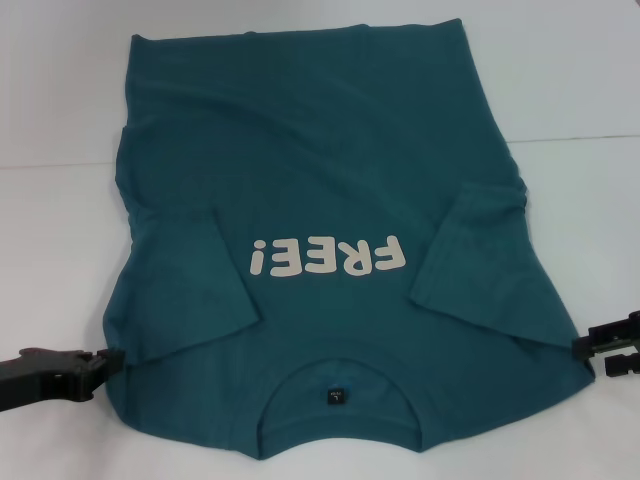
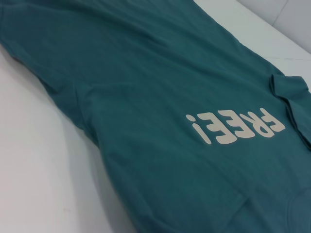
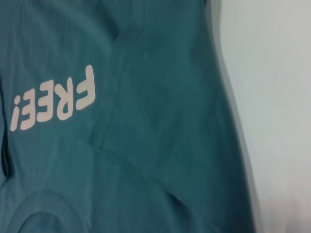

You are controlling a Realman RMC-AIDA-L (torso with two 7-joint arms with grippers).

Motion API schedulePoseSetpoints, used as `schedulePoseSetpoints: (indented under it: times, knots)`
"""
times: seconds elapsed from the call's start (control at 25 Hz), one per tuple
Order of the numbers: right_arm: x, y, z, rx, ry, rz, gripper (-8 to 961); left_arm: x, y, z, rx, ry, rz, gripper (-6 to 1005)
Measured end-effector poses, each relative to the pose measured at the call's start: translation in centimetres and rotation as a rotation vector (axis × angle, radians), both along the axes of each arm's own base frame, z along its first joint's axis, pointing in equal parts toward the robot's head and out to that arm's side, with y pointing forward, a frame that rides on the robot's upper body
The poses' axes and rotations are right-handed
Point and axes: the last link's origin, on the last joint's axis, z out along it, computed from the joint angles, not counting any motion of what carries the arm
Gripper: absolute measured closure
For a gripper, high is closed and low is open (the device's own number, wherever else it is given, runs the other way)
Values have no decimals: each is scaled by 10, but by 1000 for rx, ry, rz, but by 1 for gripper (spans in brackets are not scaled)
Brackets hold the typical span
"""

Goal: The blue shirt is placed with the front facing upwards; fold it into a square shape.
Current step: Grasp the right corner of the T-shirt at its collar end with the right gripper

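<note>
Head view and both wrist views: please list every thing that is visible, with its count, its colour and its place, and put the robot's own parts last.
blue shirt: one, dark teal-blue, spread flat front up over the middle of the table, collar toward the robot, both sleeves folded in over the body.
lettering "FREE!": one, off-white, on the shirt's chest.
neck label: one, dark, inside the collar.
table: one, white, under the shirt.
left hand: one, black, at the shirt's near left shoulder edge.
right hand: one, black, at the shirt's near right shoulder edge.

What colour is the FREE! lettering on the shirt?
Off-white lettering on the blue shirt; clearest in the head view.
</note>
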Motion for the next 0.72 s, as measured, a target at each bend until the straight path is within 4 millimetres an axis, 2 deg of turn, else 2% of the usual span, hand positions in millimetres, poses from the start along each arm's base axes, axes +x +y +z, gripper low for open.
schedulePoseSetpoints:
  times: [0.72]
  knots:
    - [-2, 3, -10, 1, -3, -1, 279, 0, 0, -1, -1, 0, 1, 996]
